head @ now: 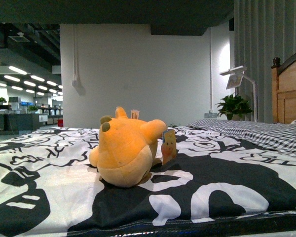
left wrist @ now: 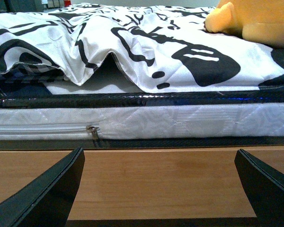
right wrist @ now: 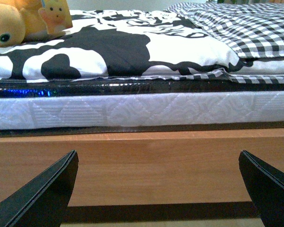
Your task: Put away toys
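Note:
An orange-yellow plush toy (head: 126, 150) lies on the black-and-white bedspread (head: 227, 182), near the bed's front edge, with a card tag (head: 168, 144) at its side. The left wrist view catches a part of the toy (left wrist: 255, 21) on the quilt, and the right wrist view shows another part of the toy (right wrist: 12, 23) with its tag (right wrist: 57, 14). My left gripper (left wrist: 158, 182) is open, low in front of the wooden bed frame (left wrist: 156, 182). My right gripper (right wrist: 158, 184) is open too, facing the wooden frame (right wrist: 156, 165). Neither arm shows in the front view.
A white quilted mattress (left wrist: 180, 120) with a zip pull (left wrist: 91, 130) sits on the frame. A checked cover (head: 256, 131) lies at the back right by a wooden headboard (head: 288, 86). A potted plant (head: 233, 106) and a lamp (head: 237, 76) stand behind the bed.

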You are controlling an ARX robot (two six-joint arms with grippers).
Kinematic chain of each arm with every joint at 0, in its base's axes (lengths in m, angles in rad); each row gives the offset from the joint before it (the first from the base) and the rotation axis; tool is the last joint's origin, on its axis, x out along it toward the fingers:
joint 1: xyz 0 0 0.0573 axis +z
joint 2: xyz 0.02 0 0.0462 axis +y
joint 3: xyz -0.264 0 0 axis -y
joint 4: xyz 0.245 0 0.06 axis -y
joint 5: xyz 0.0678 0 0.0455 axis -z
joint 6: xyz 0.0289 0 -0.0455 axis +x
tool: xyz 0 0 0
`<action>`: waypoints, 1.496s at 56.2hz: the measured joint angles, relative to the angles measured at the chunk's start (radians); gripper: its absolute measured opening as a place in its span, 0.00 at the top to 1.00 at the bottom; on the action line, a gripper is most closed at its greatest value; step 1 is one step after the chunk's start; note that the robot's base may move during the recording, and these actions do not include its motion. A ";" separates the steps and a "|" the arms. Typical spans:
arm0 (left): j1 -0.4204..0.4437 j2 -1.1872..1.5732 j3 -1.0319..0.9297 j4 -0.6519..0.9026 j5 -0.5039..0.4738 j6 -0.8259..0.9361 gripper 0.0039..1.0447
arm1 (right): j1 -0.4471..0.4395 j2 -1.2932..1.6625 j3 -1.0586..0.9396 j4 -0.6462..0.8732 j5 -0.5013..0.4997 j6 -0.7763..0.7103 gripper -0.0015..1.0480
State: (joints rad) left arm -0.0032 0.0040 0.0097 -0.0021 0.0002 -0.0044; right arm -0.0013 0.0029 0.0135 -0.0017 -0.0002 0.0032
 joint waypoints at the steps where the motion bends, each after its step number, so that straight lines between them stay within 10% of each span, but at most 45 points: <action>1: 0.000 0.000 0.000 0.000 0.000 0.000 0.06 | 0.000 0.000 0.000 0.000 0.000 0.000 0.02; 84: 0.001 -0.002 0.000 0.000 -0.003 0.000 0.06 | -0.001 0.001 0.000 0.000 -0.007 0.000 0.02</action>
State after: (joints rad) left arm -0.0025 0.0017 0.0097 -0.0021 -0.0029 -0.0044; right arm -0.0021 0.0036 0.0135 -0.0017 -0.0071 0.0032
